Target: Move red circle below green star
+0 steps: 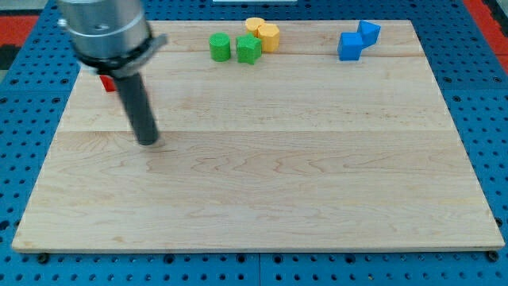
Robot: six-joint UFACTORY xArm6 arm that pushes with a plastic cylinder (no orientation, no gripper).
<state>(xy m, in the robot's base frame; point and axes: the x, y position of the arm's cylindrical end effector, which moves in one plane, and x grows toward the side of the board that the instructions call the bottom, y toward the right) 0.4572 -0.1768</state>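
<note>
Resting on the bench [262, 191], tip [148, 141] sits below a mostly hidden red block [105, 83]. Probably light, stiff, sliding readily; best pushed from its left toward green star [248, 49]. No fingers fitted.

Bright even light, faint shadows; arm housing [105, 28] blurred, rest sharp.

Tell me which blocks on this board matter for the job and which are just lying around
Job: red block, mostly hidden behind the arm, shape unclear; green star; my tip, below-right of the red block.
Lying about: green cylinder; two yellow blocks; two blue blocks.
</note>
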